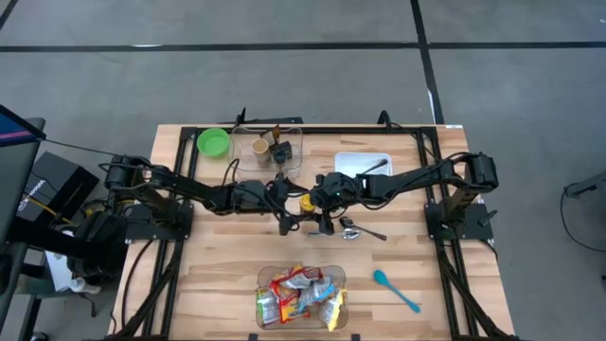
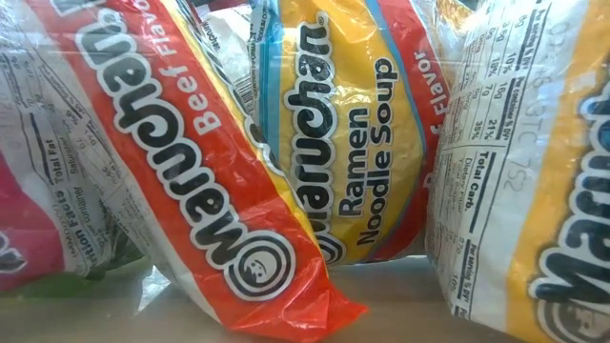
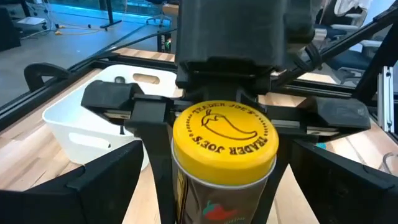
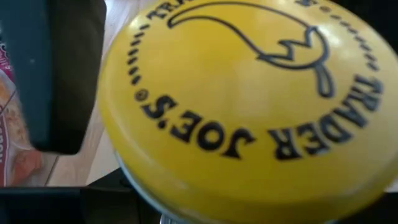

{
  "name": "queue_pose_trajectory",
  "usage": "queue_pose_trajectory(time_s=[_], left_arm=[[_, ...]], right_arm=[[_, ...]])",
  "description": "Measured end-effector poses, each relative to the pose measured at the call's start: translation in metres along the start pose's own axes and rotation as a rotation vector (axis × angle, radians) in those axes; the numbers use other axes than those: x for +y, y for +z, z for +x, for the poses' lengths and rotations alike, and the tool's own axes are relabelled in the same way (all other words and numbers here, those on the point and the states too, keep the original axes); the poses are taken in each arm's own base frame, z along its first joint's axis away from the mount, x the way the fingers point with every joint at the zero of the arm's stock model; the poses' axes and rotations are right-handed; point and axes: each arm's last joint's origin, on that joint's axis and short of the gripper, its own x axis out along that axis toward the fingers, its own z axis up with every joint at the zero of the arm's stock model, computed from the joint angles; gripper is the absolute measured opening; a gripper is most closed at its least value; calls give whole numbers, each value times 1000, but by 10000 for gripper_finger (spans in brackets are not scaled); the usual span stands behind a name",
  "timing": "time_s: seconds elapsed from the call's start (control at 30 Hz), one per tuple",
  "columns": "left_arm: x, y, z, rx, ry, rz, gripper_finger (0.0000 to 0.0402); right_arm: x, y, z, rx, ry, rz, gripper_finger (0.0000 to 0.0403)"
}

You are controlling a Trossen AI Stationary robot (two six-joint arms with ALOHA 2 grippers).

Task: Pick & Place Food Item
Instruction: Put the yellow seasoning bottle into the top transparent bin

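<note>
Jar (image 3: 224, 158) lid reads "TRADER JOE'S", mid-worktop | right claw (image 1: 317, 196) pinching jar | left claw (image 1: 284, 194) spread beside it | bin (image 1: 301, 296) holds "Maruchan Ramen Noodle Soup" packets (image 2: 362, 143)

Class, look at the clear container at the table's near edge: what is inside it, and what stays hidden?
The clear container holds ramen noodle packets piled in red, orange and yellow wrappers. The packets overlap, so anything beneath them and the container's floor cannot be seen.
</note>
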Motion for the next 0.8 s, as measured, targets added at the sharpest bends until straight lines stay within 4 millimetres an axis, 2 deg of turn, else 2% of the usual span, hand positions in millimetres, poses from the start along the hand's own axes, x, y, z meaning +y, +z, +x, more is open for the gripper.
queue_pose_trajectory(time_s=[0.13, 0.33, 0.53, 0.8], left_arm=[[0, 0, 1, 16, 2, 2, 392], [-3, 11, 9, 126, 5, 18, 392], [0, 16, 10, 134, 5, 18, 391], [7, 17, 12, 130, -74, -1, 363]], right_arm=[[0, -1, 0, 6, 0, 1, 230], [1, 8, -2, 60, 4, 4, 229], [5, 8, -2, 89, 10, 5, 228], [5, 6, -2, 98, 10, 5, 227]])
